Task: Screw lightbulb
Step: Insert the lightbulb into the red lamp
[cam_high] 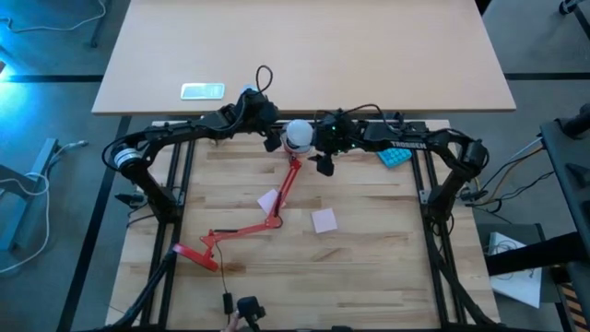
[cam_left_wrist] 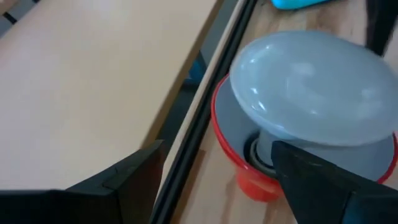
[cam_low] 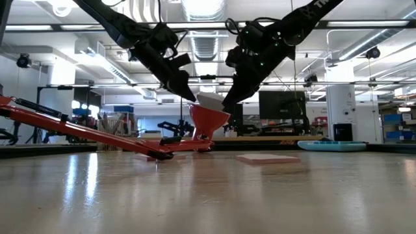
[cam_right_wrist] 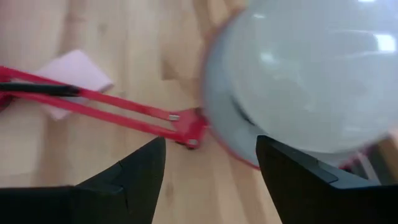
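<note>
**Bulb sitting in the lamp shade**

The table point(cam_high: 369, 231) carries a red lamp point(cam_high: 277, 198) with its shade facing up. The lightbulb point(cam_high: 297, 135) sits inside, base down, long axis slightly tilted. Left tool point(cam_high: 274, 140) and right tool point(cam_high: 320, 152) flank it, both spread open, gripping nothing. Two pink sticky notes point(cam_high: 324, 219) lie nearby.
</note>
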Controlling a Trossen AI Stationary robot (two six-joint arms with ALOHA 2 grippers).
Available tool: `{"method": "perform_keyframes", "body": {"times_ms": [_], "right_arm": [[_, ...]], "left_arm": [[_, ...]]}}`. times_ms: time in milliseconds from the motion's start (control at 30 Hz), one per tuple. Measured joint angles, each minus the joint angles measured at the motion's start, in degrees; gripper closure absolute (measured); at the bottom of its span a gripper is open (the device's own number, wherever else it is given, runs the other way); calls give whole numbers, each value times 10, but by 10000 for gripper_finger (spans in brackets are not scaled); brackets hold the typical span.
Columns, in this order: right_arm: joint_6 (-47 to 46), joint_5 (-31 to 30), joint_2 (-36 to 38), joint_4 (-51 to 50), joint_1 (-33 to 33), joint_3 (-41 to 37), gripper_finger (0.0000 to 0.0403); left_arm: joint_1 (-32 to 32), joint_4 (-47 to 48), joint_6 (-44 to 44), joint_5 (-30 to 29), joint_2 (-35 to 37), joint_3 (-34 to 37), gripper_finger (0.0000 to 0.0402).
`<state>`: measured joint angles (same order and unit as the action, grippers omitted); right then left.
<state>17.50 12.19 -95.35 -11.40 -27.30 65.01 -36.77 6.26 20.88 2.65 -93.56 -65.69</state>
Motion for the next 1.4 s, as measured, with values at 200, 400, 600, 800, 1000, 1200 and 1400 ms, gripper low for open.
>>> {"method": "perform_keyframes", "body": {"times_ms": [200,400,600,800,1000,1200,1400], "right_arm": [[-7,-1,4,-39,4,0,152],[17,-49,9,-33,-23,0,143],[19,-41,7,17,-44,0,139],[12,-6,6,18,-36,0,141],[1,-1,6,8,-17,0,138],[-4,2,18,-23,-7,0,144],[1,-37,30,-29,-19,0,136]], "left_arm": [[-2,18,8,-17,1,0,116],[6,43,9,7,6,0,116],[15,33,9,12,6,0,116],[14,22,7,8,6,1,116],[14,10,7,-41,6,-1,116],[15,13,5,-63,9,-11,116],[15,64,8,-82,25,-11,116]]}}
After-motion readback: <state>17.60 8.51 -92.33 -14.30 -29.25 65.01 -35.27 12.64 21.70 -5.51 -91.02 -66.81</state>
